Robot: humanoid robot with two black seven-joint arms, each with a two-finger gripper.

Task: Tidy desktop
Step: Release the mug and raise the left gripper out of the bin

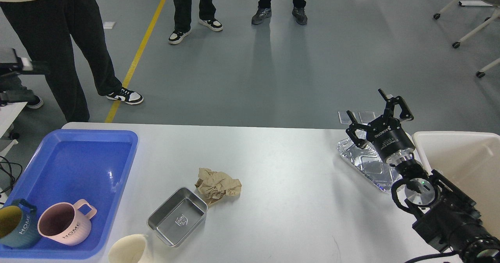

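The white-grey desktop [281, 177] fills the lower view. On it lie a crumpled brown paper ball [217, 186], a small steel tray [177, 221] touching it at the front left, a cream cup [129, 250] at the front edge, and a foil tray [367, 162] at the far right. My right gripper [373, 112] is open and empty, raised above the foil tray's far end. The left gripper is partly in view at the far left edge.
A blue plastic tray [78, 165] at the left holds a pink HOME mug [66, 223] and a teal HOME mug [17, 226]. A cream bin [465, 165] stands at the right edge. Several people stand beyond the table.
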